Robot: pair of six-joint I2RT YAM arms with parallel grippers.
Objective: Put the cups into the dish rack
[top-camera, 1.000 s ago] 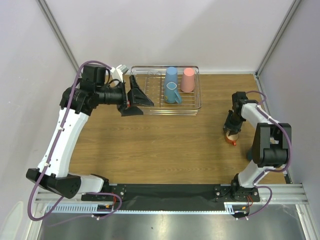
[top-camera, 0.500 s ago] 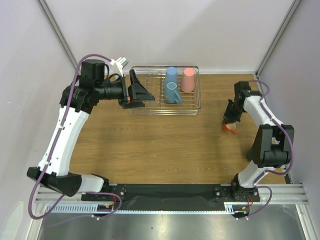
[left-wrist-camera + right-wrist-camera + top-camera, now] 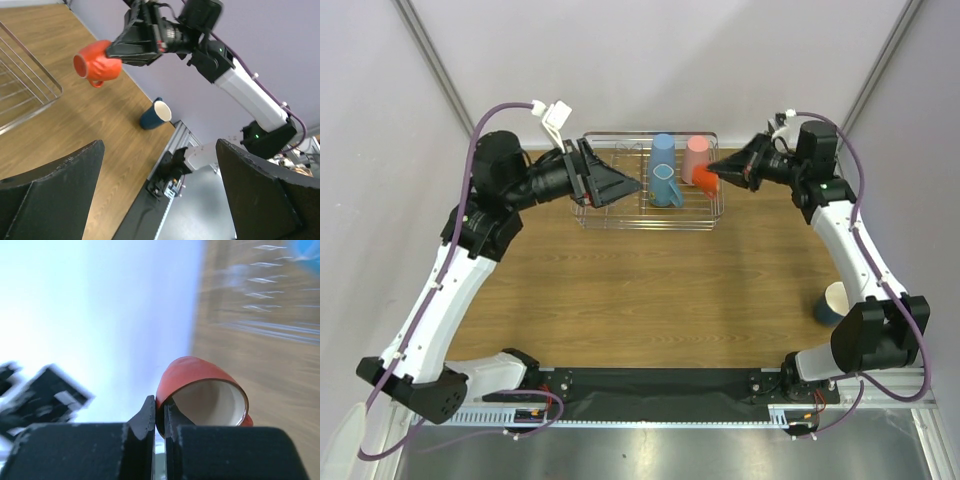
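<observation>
The orange cup (image 3: 705, 181) is pinched by its rim in the closed right gripper (image 3: 716, 176) and lies on its side, seemingly over the right end of the rack (image 3: 650, 225). A pink tumbler (image 3: 696, 158) stands just beside the cup, and a blue tumbler (image 3: 663, 170) beyond it. The cup is best turned mouth down, lowered clear of both onto the bars, and only then released. The left gripper (image 3: 620, 185), jaws wide apart and empty, hangs over the rack's left end.

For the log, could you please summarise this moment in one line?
right fingers: shut on orange cup, by dish rack | left fingers: open, empty | rack: blue cup, pink cup | table: dark blue mug
</observation>
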